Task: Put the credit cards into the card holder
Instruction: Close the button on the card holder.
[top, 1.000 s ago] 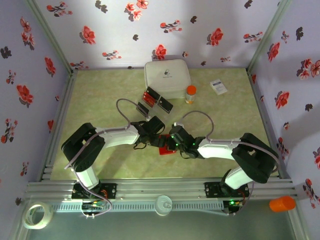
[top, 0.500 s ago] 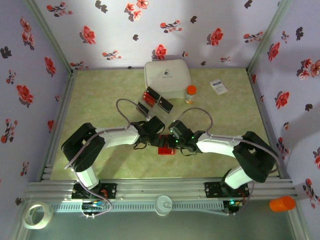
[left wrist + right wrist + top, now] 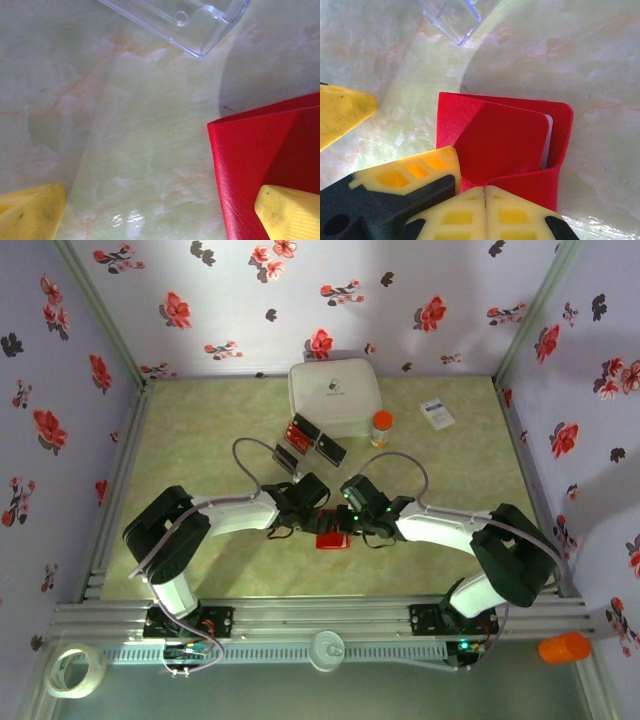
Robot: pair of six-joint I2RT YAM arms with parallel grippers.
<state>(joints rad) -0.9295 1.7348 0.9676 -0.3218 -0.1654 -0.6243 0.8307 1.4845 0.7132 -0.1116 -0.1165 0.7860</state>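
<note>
Both grippers meet over the card holder at mid-table

The right gripper (image 3: 485,192), yellow jaws pressed together, sits on the near edge of the flat red rectangular wallet, the card holder (image 3: 500,137), apparently pinning it to the pale green marbled table (image 3: 200,440) with its cover raised in a fold; I cannot tell whether a flap is caught between them. The left gripper (image 3: 160,200) straddles the wallet's other corner, jaws spread wide and holding nothing, probably ready to steady or open it. Just beyond lies a clear plastic case (image 3: 190,20). Farther back, the small credit cards (image 3: 297,431), one red and the others black, sit beside a big white rounded lidded box (image 3: 333,395), not yet brought over
</note>
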